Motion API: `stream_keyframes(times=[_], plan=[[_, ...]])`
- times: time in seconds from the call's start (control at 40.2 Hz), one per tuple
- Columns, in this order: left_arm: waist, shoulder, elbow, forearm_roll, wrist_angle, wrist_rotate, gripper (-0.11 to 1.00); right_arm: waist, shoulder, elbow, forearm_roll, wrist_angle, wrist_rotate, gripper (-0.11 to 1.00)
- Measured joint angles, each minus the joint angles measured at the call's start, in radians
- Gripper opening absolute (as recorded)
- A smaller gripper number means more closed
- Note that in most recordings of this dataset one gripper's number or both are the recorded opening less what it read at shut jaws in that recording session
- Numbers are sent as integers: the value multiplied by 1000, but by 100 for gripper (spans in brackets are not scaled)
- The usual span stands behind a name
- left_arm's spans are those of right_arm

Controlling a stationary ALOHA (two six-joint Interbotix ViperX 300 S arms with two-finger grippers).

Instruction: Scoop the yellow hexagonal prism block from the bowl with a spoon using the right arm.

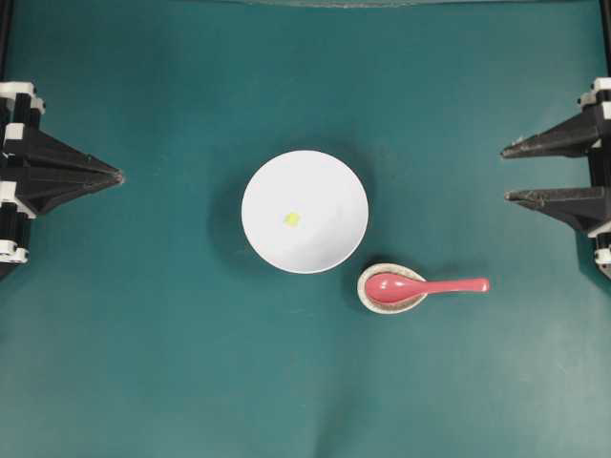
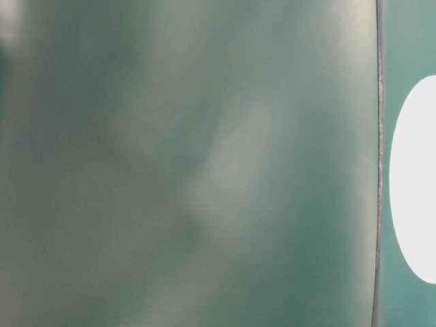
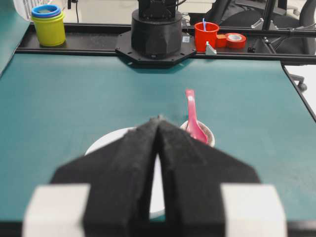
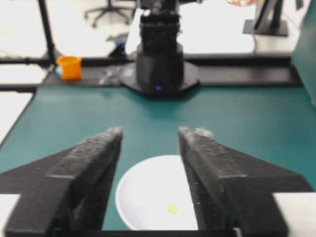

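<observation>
While both arms sit back at the bench edges, nothing of the task looks begun. The right gripper (image 1: 504, 174) hangs at the right edge of the overhead view with its jaws spread wide and empty; the left gripper (image 1: 118, 176) sits at the opposite edge with its jaws pressed together, holding nothing.

The spoon (image 1: 427, 285) lies untouched on the green bench (image 1: 143, 363), its oval head resting in a small speckled spoon rest (image 1: 368, 297) just beside the bowl's (image 1: 329, 181) lower right rim, its straight handle pointing toward the right arm's side. Bowl and rest appear close, possibly touching; I cannot tell which.

The block (image 1: 292, 219) sits inside the bowl, on its floor slightly left of centre. It is a tiny bright yellow piece, far smaller than the spoon's head, and too small for its facets to be made out. The right wrist view shows it as a pale yellow speck between the open jaws.

Everything is left, I judge: reaching the handle, gripping it, lifting the spoon off the rest, dipping into the bowl and getting under the block.
</observation>
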Motion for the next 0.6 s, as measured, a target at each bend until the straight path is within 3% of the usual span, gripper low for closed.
stream_keyframes(times=[0.323,0.597], plan=[[0,0,0,5,8,6,1,-2,17,0,17,6,2,58],[0,-3,0,6,26,20,1,11,126,28,57,-20,2,58]])
